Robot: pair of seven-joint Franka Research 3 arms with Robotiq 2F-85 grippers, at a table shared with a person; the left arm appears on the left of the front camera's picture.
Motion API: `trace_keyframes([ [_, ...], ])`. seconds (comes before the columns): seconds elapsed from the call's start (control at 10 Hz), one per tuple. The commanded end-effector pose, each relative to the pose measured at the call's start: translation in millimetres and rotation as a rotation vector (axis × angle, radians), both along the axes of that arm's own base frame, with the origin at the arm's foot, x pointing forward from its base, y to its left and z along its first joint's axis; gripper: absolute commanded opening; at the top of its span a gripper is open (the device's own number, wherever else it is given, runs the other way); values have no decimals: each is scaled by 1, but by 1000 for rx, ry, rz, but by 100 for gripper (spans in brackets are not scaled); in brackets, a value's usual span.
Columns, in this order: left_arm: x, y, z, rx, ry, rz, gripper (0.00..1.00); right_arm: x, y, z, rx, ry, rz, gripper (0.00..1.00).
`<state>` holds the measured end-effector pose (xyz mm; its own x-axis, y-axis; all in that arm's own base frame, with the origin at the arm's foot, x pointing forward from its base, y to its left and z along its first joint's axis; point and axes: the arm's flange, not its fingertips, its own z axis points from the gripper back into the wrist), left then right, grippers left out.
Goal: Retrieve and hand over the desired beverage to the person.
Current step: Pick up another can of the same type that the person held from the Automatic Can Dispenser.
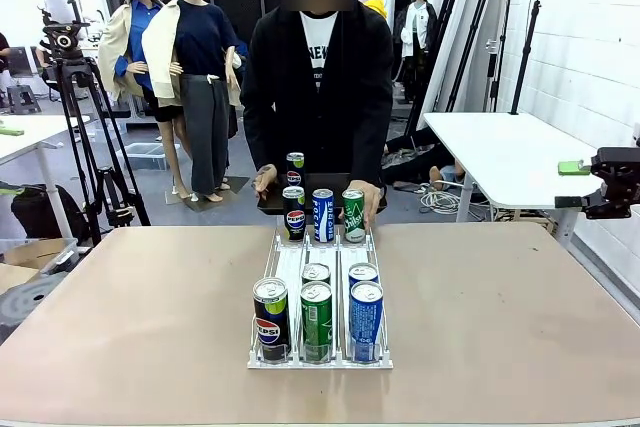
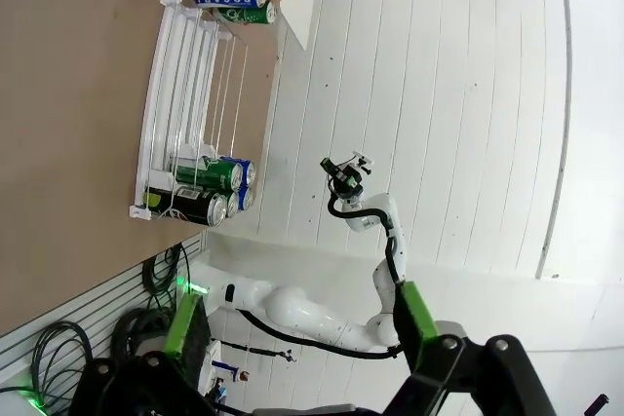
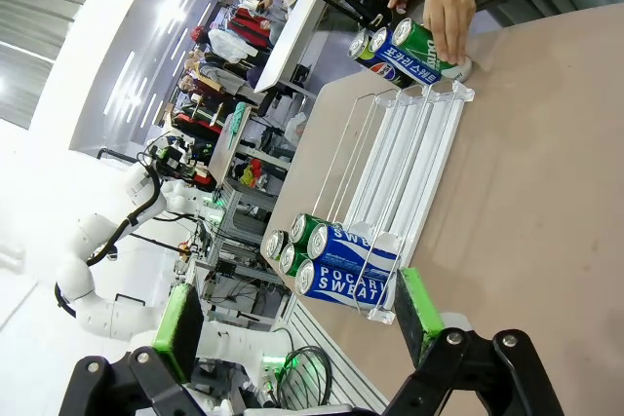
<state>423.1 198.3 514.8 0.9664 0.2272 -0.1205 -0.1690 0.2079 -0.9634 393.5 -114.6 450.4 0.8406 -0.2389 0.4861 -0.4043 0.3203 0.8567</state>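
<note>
At the middle of the table [image 1: 520, 327], a white wire rack [image 1: 290, 265] runs from the robot's side toward the person [image 1: 318, 87], and there are drinks at both ends. At the near end the front row holds a black Pepsi can [image 1: 270, 317], a green can [image 1: 317, 320] and a blue Pocari Sweat can [image 1: 366, 319], side by side, with two more cans tucked behind. At the far end stand three upright cans [image 1: 323, 215], and the person's hand [image 3: 448, 12] rests on the green one.

Here's the worry: nothing shows which drink is wanted, so a wrong pick looks like the biggest risk. The front cans stand in separate lanes with only small gaps between them, so jaws coming down on one could clip its neighbour and tip it. The rack looks light, and a sideways nudge might slide it. Any reach toward the far row would come close to that hand.

Now the jaws. On the left arm, the green pads [image 2: 185, 323] stand spread fully wide with nothing between them, well away from the rack. The right arm is the same: its pads [image 3: 178, 328] are fully parted, gripping nothing and touching nothing, with the Pocari can in the line of sight but well apart.
</note>
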Motion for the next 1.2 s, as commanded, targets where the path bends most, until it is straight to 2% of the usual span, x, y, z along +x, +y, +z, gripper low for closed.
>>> trace_keyframes([
  [0.0, -3, -6, -18, 1, -43, -61, 100, 0, 2, 0, -3, -1, -2, 100],
  [0.1, -9, -12, -25, 2, -62, -100, 100, 0, 2, 0, -3, -1, -2, 100],
  [0.2, -11, -11, -33, 17, -63, -93, 100, 0, 2, 0, -3, -1, -2, 100],
  [0.5, -9, -4, -83, -14, 13, -137, 100, 0, 2, 0, -3, -1, -2, 100],
  [0.7, -1, -8, -96, -56, 16, -184, 100, 0, 2, 0, -3, -1, -2, 100],
  [0.9, 12, -5, -121, -68, 62, -169, 100, 0, 2, 0, -3, -1, -2, 100],
  [1.1, 15, -3, -130, -101, 72, -153, 100, 0, 2, 0, -3, -1, -2, 100],
])
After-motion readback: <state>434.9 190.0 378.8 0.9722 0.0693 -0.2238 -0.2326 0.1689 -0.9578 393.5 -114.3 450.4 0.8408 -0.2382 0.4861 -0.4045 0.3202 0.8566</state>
